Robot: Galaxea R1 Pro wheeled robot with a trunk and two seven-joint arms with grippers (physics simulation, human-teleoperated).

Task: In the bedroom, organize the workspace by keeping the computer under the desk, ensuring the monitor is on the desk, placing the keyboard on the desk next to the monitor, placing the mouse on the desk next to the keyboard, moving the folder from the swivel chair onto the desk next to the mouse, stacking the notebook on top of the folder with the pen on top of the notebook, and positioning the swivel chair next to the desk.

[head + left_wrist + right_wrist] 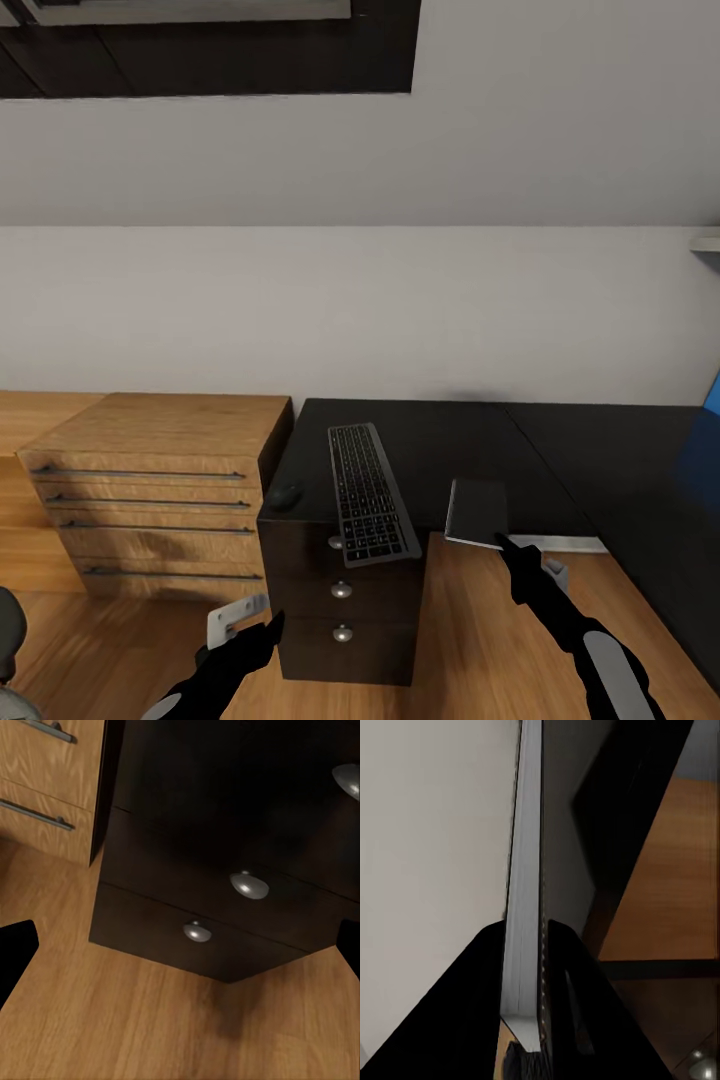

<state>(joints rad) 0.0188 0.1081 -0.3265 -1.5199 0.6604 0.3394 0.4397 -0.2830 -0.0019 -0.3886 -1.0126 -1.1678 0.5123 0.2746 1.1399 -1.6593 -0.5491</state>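
No brand, label or writing can be read on anything here. The right gripper is clamped on the near edge of the notebook; the right wrist view shows its white page edge pinched between the two black fingers. The notebook is held up above the front edge of the black desk, its long axis running away from the robot. The keyboard lies lengthwise too, its near end overhanging the dark drawer unit. The mouse sits just left of it. The left gripper hangs before the drawers with its jaws apart. A wooden drawer chest stands at left.
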